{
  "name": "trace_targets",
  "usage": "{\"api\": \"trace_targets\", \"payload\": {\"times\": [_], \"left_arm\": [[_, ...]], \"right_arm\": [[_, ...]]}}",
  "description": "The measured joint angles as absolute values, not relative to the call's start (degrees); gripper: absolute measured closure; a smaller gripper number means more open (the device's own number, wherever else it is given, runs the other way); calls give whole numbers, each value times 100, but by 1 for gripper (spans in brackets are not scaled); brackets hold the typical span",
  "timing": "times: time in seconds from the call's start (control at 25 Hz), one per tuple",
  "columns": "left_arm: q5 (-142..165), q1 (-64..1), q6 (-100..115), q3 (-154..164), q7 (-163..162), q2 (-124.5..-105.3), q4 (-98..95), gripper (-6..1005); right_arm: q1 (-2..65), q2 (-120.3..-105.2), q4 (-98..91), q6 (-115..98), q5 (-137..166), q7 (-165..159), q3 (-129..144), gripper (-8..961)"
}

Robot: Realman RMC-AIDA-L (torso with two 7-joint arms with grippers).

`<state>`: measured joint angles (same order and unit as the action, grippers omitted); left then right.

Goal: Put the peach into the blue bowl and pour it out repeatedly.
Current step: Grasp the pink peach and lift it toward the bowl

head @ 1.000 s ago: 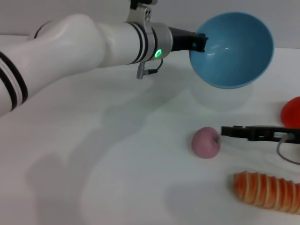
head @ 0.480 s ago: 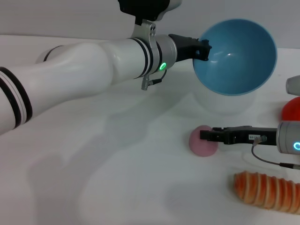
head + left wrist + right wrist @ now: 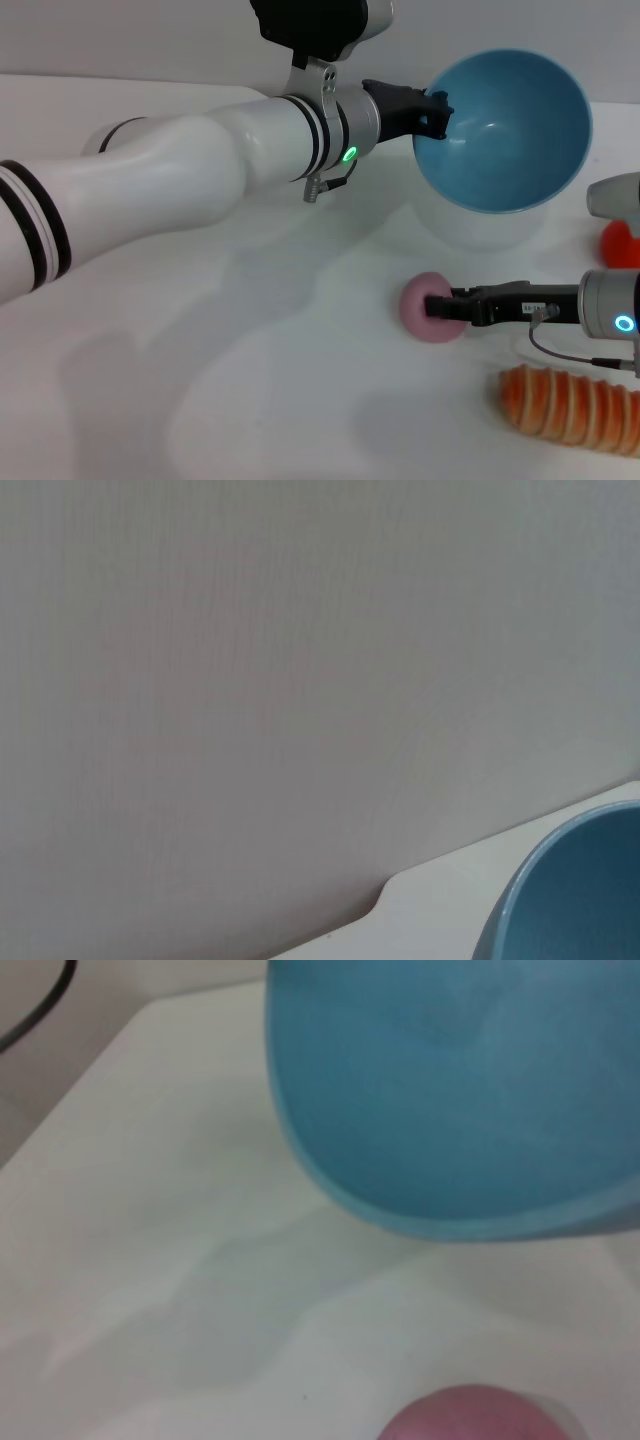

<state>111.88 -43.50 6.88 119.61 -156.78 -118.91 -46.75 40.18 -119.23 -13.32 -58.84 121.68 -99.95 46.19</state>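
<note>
Head view: your left hand (image 3: 432,108) is clamped on the tilted blue bowl's (image 3: 505,130) rim; your right hand (image 3: 440,305) is closing around the peach (image 3: 422,306) below it.

Blue bowl (image 3: 505,130): round, light blue, glossy inside, empty, raised off the table at far right and tilted with its opening facing near. Peach (image 3: 425,305): small, matte dusty pink, rounded, resting on the white surface, nearer than the bowl.
</note>
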Motion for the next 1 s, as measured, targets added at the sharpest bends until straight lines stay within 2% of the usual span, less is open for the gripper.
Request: {"api": "trace_targets", "payload": {"times": [0.08, 0.64, 1.0], "left_arm": [[11188, -4350, 685, 11961, -15679, -11891, -4675, 999], [11198, -4299, 676, 11970, -15659, -11885, -4675, 999], [11290, -4478, 743, 12110, -15498, -11873, -4221, 999]], "right_arm": [[4020, -11923, -1338, -5897, 12159, -9994, 4673, 432], [3717, -11913, -2345, -6890, 11961, -9959, 4698, 782], [3112, -11883, -4685, -8983, 11242, -9845, 4627, 844]]}}
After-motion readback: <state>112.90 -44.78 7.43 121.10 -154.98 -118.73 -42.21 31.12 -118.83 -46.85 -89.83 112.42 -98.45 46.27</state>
